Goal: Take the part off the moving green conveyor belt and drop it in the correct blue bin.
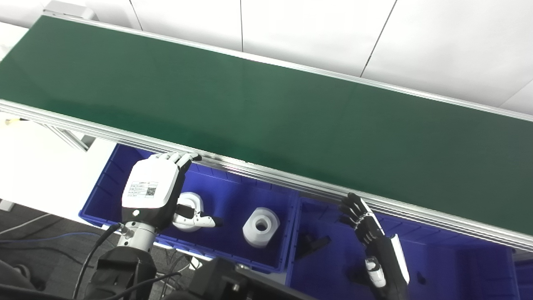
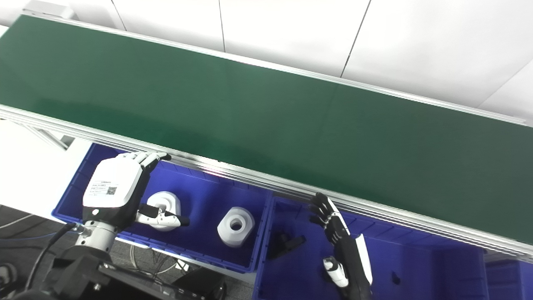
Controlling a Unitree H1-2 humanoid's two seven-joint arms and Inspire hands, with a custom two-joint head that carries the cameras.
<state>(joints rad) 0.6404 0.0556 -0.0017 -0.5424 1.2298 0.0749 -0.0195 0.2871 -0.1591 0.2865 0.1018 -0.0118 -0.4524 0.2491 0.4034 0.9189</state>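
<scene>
Green and bare, the long conveyor belt [image 1: 266, 108] is shown running diagonally between silver aluminium rails, with no part visible anywhere on its surface. Below its near rail, 2 deep blue plastic bins are seen side by side. In the left blue bin [image 1: 233, 196], 2 white ring-shaped plastic parts are lying: 1 round white part [image 1: 261, 226] near the middle and another white part [image 1: 189, 204] partly hidden behind the white-backed left hand [image 1: 155, 189]. That hand is held over the bin, fingers spread and grasping nothing, its fingertips [image 1: 185, 157] reaching up to the rail. In the right blue bin [image 1: 458, 266], a small black angular part [image 1: 310, 243] is resting near the dividing wall, and the black right hand [image 1: 366, 227] is raised edge-on, fingers extended and empty.

A waiting step is judged to be in hand: both hands are poised by the belt for the next part to arrive. A reach over the rail, timed to the belt's travel, would then be called for.
</scene>
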